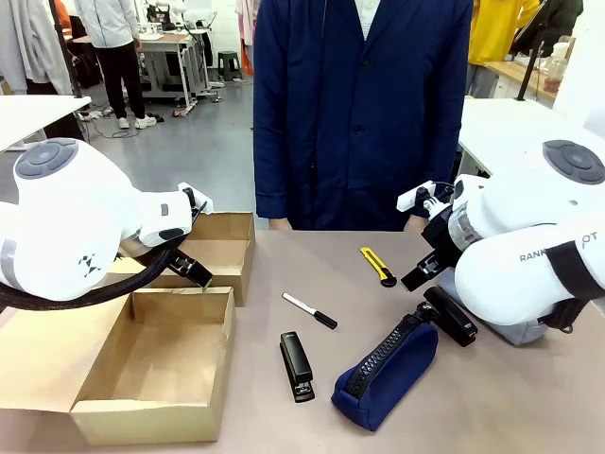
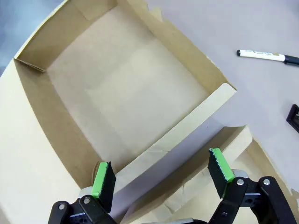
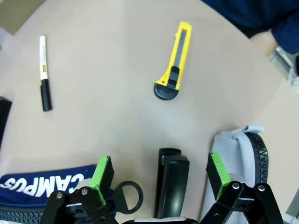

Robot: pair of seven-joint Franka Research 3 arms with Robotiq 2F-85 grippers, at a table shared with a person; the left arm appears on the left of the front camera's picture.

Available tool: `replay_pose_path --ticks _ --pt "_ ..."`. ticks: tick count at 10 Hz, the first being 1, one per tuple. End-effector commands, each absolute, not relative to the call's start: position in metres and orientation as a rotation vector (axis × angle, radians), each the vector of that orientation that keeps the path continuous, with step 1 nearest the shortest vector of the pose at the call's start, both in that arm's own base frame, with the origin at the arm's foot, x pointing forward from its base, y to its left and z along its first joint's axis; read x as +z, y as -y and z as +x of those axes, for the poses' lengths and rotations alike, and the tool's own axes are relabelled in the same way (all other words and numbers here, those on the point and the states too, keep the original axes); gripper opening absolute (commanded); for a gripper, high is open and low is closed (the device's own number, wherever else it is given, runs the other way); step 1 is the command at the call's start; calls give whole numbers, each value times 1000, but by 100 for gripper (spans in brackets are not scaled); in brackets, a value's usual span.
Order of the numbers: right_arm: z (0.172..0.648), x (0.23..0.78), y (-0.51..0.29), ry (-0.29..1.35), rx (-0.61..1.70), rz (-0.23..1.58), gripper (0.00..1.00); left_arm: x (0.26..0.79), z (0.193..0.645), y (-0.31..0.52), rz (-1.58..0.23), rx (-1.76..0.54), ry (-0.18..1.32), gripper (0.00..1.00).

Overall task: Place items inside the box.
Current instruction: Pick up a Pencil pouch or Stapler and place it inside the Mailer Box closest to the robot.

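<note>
Pouch [image 1: 383,374], stapler [image 1: 297,364], marker [image 1: 309,310] and knife [image 1: 378,267] lie on the surface [image 1: 284,260], all outside the box [image 1: 151,421]. Right gripper [image 3: 160,175]: jaws wide, holding nothing, above the pouch's end. Left gripper [image 2: 161,179]: jaws wide, empty, over the box wall.

On the counter [image 1: 510,402], the box [image 1: 151,423] sat at the frame's lower left, the stapler [image 1: 297,365] just right of it, the marker [image 1: 309,310] behind the stapler, the utility knife [image 1: 378,266] farther back toward centre-right, and the pouch [image 1: 386,371] right of the stapler.
</note>
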State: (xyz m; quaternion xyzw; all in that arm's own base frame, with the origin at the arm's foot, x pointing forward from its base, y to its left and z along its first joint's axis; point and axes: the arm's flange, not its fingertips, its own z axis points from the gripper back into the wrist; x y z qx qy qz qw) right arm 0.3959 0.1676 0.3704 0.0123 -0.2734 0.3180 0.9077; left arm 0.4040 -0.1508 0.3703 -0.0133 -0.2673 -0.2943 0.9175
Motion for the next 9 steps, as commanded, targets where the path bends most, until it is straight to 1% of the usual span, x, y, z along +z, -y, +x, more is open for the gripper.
replay_pose_path --ticks 1,2,3,4,5,6,7,8,9 --pt "396 370 -168 564 656 25 100 370 404 151 -27 -605 550 100" --pt "394 387 -162 519 662 50 100 388 397 145 -79 -641 564 100" --pt "391 419 -151 509 589 136 100 417 385 136 -190 -654 584 100" --pt "385 457 -134 438 430 209 100 449 370 126 -255 -572 545 100" --pt "371 494 -104 387 314 320 100 482 352 107 -363 -530 518 100" --pt "355 518 -69 333 242 444 100 501 340 81 -471 -534 467 100" --pt "342 531 -24 326 188 581 100 513 330 49 -617 -545 425 100" --pt "335 534 32 315 161 790 100 517 328 9 -789 -567 420 100" --pt "332 527 89 346 23 929 100 508 331 -34 -978 -531 421 100"
